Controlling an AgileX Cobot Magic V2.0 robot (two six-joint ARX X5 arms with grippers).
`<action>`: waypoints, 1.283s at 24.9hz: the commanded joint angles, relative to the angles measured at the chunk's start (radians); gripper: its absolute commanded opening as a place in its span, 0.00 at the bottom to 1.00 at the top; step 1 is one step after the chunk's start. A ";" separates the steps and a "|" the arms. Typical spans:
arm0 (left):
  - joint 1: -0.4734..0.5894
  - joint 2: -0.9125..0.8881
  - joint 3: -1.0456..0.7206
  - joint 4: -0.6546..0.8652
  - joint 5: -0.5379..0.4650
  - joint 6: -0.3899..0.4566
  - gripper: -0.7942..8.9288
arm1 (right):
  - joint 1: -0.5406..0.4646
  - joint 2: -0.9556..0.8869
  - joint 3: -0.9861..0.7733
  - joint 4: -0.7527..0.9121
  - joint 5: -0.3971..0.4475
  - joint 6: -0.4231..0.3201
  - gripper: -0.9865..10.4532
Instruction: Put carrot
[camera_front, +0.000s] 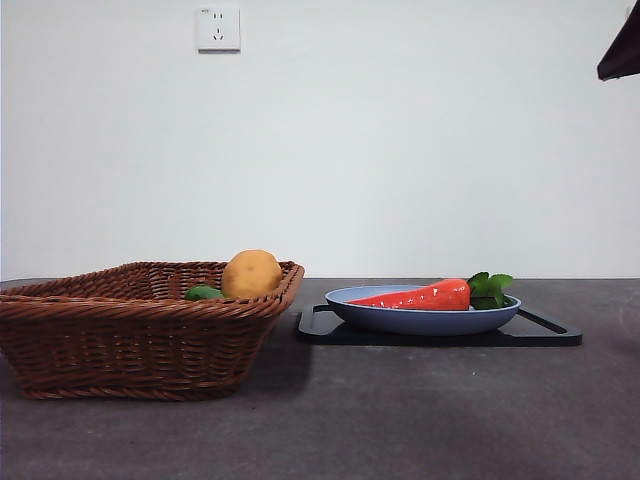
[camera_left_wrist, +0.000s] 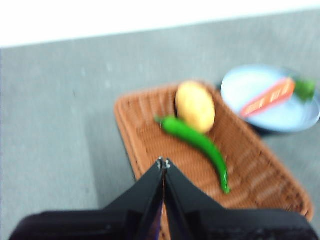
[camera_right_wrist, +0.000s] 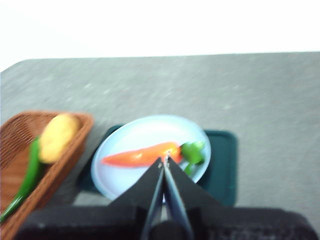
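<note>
The red-orange carrot (camera_front: 425, 296) with green leaves lies on a pale blue plate (camera_front: 420, 320) that stands on a dark tray (camera_front: 540, 335), right of centre. It also shows in the right wrist view (camera_right_wrist: 142, 155) and the left wrist view (camera_left_wrist: 267, 96). My right gripper (camera_right_wrist: 164, 160) is shut and empty, high above the plate; it shows as a black tip (camera_front: 622, 45) at the top right corner. My left gripper (camera_left_wrist: 163, 163) is shut and empty, high above the wicker basket (camera_left_wrist: 210, 155).
The brown wicker basket (camera_front: 130, 330) stands at the left with a yellow-brown potato (camera_front: 251, 273) and a long green pepper (camera_left_wrist: 200, 142) inside. A wall socket (camera_front: 218, 28) sits on the white wall behind.
</note>
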 joint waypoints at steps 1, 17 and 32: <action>0.000 0.005 0.010 0.023 0.004 -0.021 0.09 | 0.003 0.001 0.007 0.010 0.048 -0.001 0.09; 0.196 -0.355 -0.190 0.136 -0.033 0.114 0.09 | 0.003 0.001 0.007 0.010 0.052 -0.001 0.09; 0.303 -0.481 -0.556 0.283 -0.020 0.060 0.09 | 0.003 0.001 0.007 0.010 0.052 -0.001 0.09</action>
